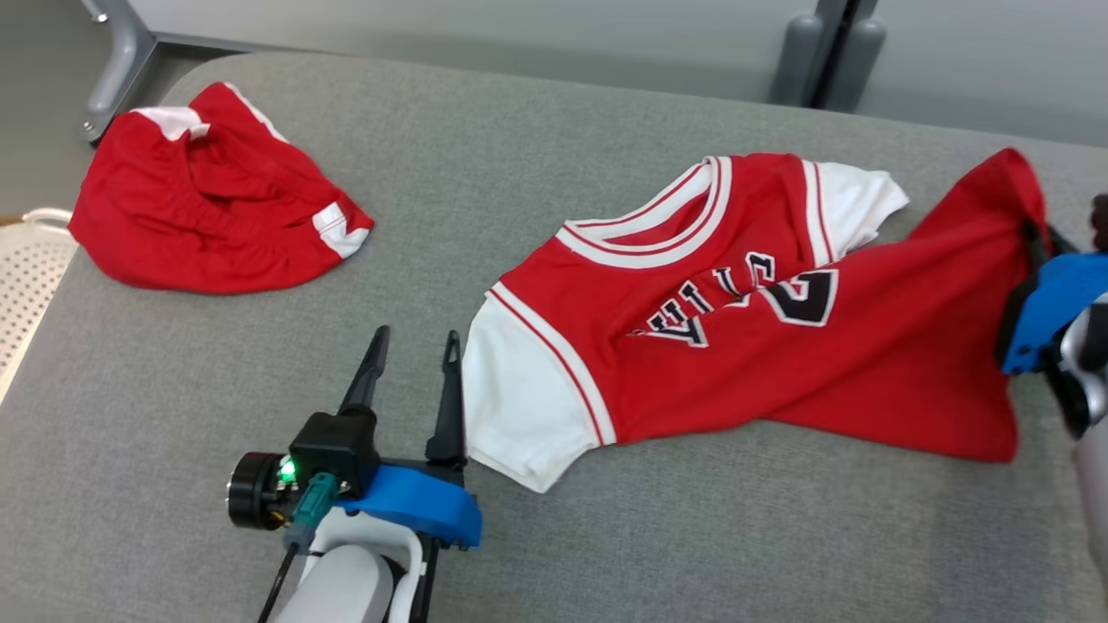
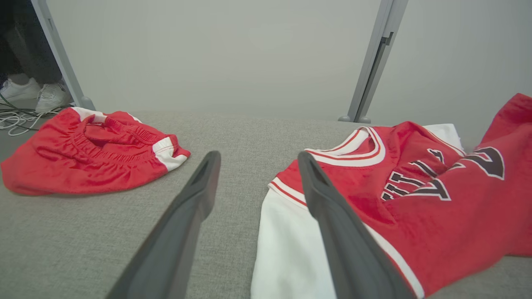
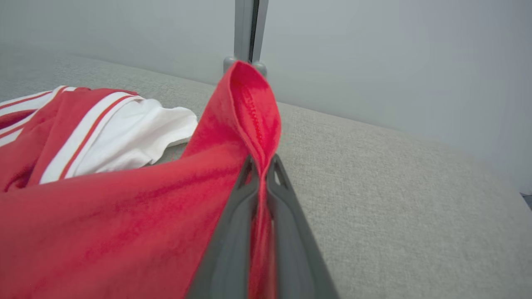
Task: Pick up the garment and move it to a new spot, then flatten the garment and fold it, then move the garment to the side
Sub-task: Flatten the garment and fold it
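Little done: clamps right gripper on jersey hem, holds left gripper agape beside sleeve; lifting, flattening, folding ahead.

Red jersey — white sleeves, striped trim; red shorts; grey table.

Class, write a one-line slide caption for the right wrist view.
Right claw shut on a raised red hem fold of the jersey, which lies across the grey cushion.
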Available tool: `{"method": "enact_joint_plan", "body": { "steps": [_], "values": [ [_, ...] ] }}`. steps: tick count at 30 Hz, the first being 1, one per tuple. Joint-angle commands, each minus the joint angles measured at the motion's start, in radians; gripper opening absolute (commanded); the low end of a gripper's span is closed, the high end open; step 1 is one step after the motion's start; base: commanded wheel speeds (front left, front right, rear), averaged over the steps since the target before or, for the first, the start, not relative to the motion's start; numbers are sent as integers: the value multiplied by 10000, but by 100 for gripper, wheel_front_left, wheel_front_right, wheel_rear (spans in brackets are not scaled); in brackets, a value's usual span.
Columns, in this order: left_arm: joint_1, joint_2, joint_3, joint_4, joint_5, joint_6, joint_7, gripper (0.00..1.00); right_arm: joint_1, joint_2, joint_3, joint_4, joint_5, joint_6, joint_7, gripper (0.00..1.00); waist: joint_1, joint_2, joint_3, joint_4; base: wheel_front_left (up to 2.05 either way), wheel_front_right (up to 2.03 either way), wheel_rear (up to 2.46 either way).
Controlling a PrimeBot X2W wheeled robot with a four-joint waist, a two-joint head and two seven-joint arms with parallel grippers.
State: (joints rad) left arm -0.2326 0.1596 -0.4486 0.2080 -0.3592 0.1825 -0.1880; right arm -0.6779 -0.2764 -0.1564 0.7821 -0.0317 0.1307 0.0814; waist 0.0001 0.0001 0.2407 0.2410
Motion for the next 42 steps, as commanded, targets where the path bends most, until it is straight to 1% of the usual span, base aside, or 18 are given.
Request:
{"method": "enact_joint_plan", "body": {
  "steps": [1,7,12,13,14,15,19,23,27,31,33,36,39,42],
  "values": [
    [-333,-98,-105,84,70,-90,-90,100,-451,-446,17,259,93,1,237,0,-1,-1,281,282,0,0,0],
    [-725,-289,-231,244,63,-174,-249,100,-1253,-1155,-143,993,80,0,517,0,-1,-1,734,524,0,0,0],
    [-1014,-321,-223,383,85,-212,-373,100,-2060,-1412,-472,1556,-327,1,26,0,-1,-1,1134,529,0,0,0],
    [-1066,-318,-206,411,92,-203,-414,100,-2189,-1380,-538,1652,-413,1,-89,13,-1,-1,1191,489,0,0,0],
    [-1119,-335,-218,440,110,-200,-442,100,-2320,-1314,-537,1740,-487,1,-263,47,-1,-1,1224,456,0,0,0],
    [-1145,-354,-237,462,129,-197,-452,100,-2461,-1280,-621,1848,-543,0,-414,100,-1,-1,1243,413,0,0,0],
    [-1237,-354,-246,581,128,-195,-512,100,-2748,-971,-508,2214,-665,1,-1100,100,-1,-1,1147,127,0,0,0],
    [-1189,-248,-189,683,91,-184,-547,100,-2705,-658,-207,2436,-498,1,-1873,100,-1,-1,837,-273,0,0,0],
    [-1036,-143,-151,741,38,-163,-520,100,-2377,-453,50,2420,-136,1,-2589,100,-1,-1,453,-691,0,0,0],
    [-851,-34,-81,787,-42,-126,-506,100,-1893,-217,278,2174,296,1,-3060,100,-1,-1,23,-1075,0,0,0],
    [-756,12,-67,806,-86,-134,-515,100,-1542,-150,399,1979,462,1,-3202,100,-1,-1,-193,-1242,0,0,0],
    [-626,82,-53,828,-118,-87,-482,100,-804,140,541,1566,755,1,-3330,100,-1,-1,-473,-1434,0,0,0],
    [-467,126,-87,805,-179,-71,-448,100,77,341,676,1077,1051,1,-3390,100,-1,-1,-679,-1540,0,0,0],
    [-309,156,-128,743,-192,-36,-378,100,1088,679,802,613,1317,1,-3407,100,-1,-1,-813,-1579,0,0,0]
  ]
}}
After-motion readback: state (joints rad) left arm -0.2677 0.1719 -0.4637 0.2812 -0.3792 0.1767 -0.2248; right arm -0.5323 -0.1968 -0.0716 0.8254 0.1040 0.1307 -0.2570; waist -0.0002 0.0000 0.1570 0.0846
